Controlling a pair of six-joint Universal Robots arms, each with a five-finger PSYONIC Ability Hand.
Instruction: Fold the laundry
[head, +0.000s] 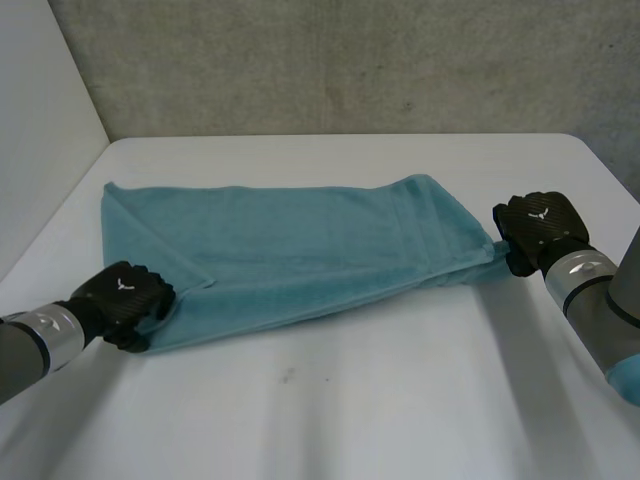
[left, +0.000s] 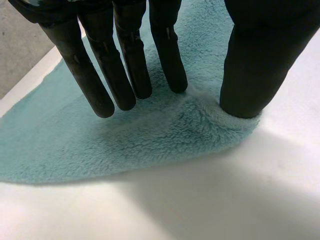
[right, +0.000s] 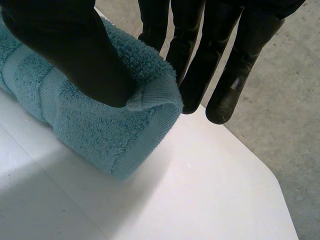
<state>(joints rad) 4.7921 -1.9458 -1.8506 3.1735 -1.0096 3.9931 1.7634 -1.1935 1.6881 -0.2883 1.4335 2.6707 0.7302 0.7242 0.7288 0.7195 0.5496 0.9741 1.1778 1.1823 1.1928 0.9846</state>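
You have the teal towel (head: 290, 250) lying flat on the white table (head: 400, 400), its long axis running side to side. Your left hand (head: 125, 300) pinches the towel's near left corner between thumb and fingers. Your right hand (head: 540, 230) nips the rolled edge at the towel's right end the same way. Bare tabletop lies before and beyond the towel.

Towel (head: 300, 250): teal all over and plain, with a flat woven stripe along the hem at 3 o'clock.
Table (head: 420, 400): white, and there's one small dark speck at the towel's 6 o'clock.
Left hand (head: 125, 295): black, tiny white mark on its back.
Right hand (head: 540, 225): black too, same white mark.
Right arm (head: 590, 290): grey, with light blue at 5 o'clock.
Wall (head: 350, 60): mottled grey.
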